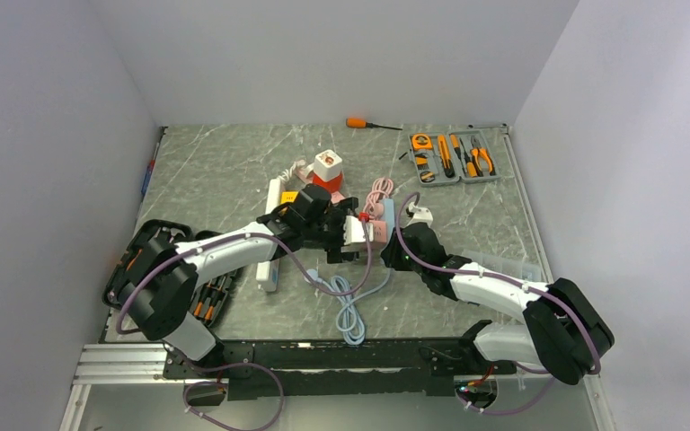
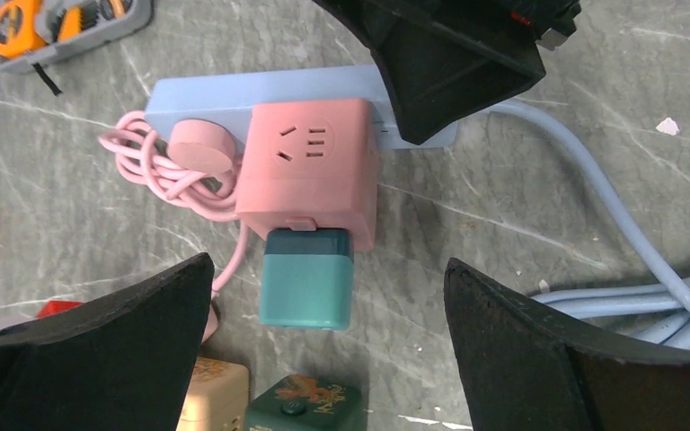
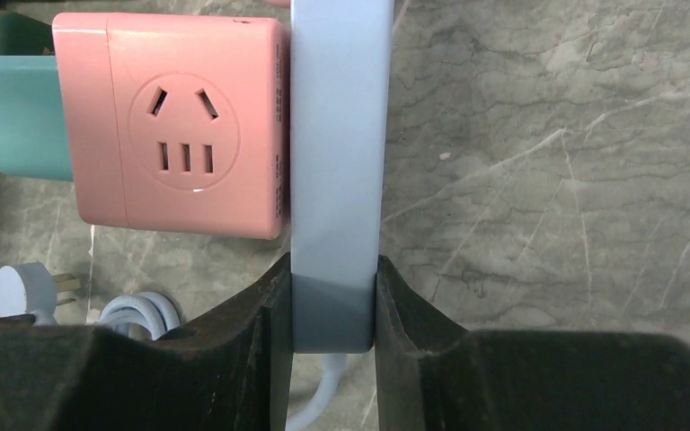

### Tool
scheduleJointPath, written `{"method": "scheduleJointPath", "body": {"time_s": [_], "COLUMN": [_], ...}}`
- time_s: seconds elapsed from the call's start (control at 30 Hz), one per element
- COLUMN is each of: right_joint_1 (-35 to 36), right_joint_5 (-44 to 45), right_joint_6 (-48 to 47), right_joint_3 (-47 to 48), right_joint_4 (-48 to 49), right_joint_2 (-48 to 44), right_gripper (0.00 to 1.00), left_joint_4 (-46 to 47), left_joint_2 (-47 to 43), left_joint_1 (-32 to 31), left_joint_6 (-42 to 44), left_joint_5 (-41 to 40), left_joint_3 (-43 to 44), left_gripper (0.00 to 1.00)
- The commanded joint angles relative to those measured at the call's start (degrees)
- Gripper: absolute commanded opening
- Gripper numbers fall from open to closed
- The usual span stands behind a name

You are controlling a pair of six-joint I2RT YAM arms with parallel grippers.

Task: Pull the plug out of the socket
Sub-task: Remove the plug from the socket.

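Observation:
A teal plug (image 2: 307,278) sticks out of the near side of a pink cube socket (image 2: 310,171), which sits on a light blue power strip (image 2: 202,94). My left gripper (image 2: 328,301) is open wide, its black fingers on either side of the teal plug without touching it. My right gripper (image 3: 334,287) is shut on the end of the blue power strip (image 3: 337,135), next to the pink cube (image 3: 180,126); the teal plug (image 3: 18,117) shows beyond it. From above, both grippers meet at the pink cube (image 1: 359,231) mid-table.
A green cube (image 2: 305,404) and a beige cube (image 2: 216,395) lie just under my left gripper. A pink cable (image 2: 157,166) and blue cable coil (image 1: 350,305) lie around. White power strip (image 1: 272,224), red-and-white cube (image 1: 327,168), tool tray (image 1: 454,157) and screwdriver (image 1: 368,124) stand farther off.

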Motion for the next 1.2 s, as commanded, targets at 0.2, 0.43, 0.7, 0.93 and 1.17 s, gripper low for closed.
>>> {"method": "scheduleJointPath", "body": {"time_s": [0.2,0.43,0.7,0.93,1.17], "right_joint_1": [0.31,0.72,1.71,2.05,2.69], "right_joint_5": [-5.9,-7.34,-7.3,-6.98,-6.34], "right_joint_6": [0.3,0.05,-0.85,-1.24,-2.26], "right_joint_3": [1.13,1.14,3.57,5.45,6.27], "right_joint_4": [9.8,11.05,10.23,9.63,8.87], "right_joint_2": [-1.86,-1.06,-0.64,-0.52,-1.55], "right_gripper": [0.0,0.0,0.0,0.0,0.0], "left_joint_4": [3.8,3.99,1.73,-0.01,-1.75], "left_joint_2": [6.55,9.77,11.65,12.51,14.3], "left_joint_1": [-0.75,-0.8,-1.36,-1.6,-2.34], "left_joint_6": [-4.31,-3.93,-3.58,-3.5,-4.47], "left_joint_5": [-1.51,-2.46,0.89,0.26,-1.31], "left_joint_3": [4.72,7.69,8.92,9.15,10.99], "left_gripper": [0.99,0.99,0.99,0.98,0.88]}}
